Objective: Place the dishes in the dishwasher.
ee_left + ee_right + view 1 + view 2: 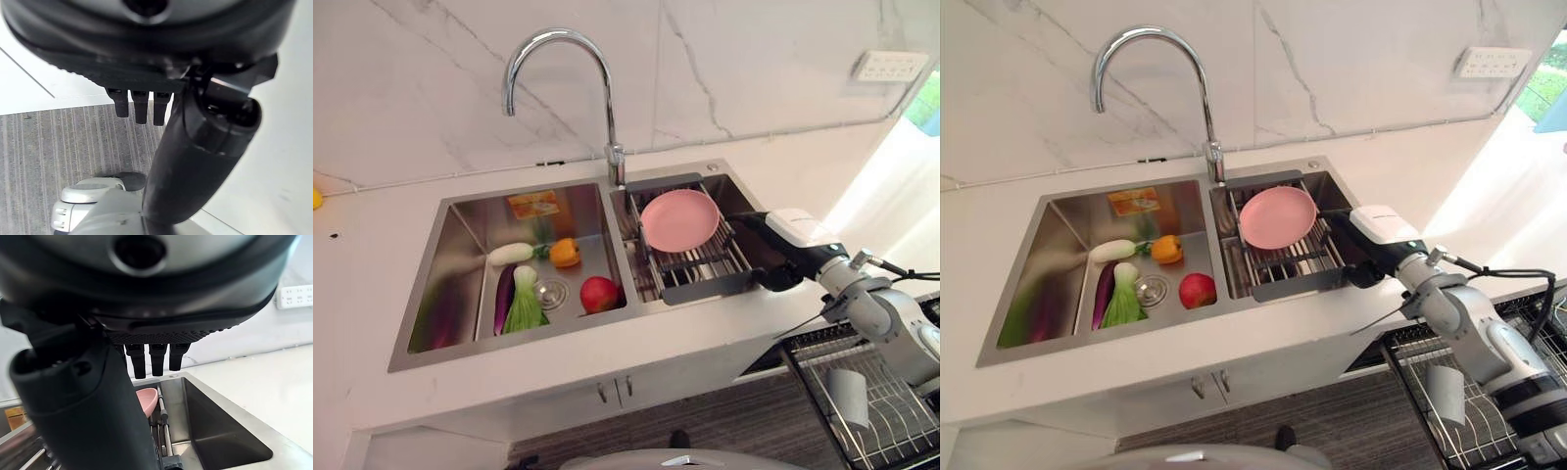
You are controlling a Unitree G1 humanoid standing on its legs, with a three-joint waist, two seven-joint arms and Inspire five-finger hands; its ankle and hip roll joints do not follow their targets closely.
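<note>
**Plate in the sink rack**

The right hand (1383, 257) reaches in beside the rack (1283, 264), apart from the plate (1277, 216); its fingers (157, 358) hang relaxed, holding nothing. The pink, round plate leans tilted in the rack. The left hand (142, 105) is loose, empty.

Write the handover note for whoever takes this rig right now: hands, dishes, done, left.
Right hand: open, holding nothing, over the sink's right basin, beside the rack.
Left hand: open, idle, above the floor.
Pink plate: lying in the rack, untouched.
Dishwasher basket: pulled out at lower right, a grey cup in it.
Left basin holds vegetables and an apple, not part of the job.
Done: no plate moved yet.
Left: grasp the plate, carry it to the basket, set it in.
</note>
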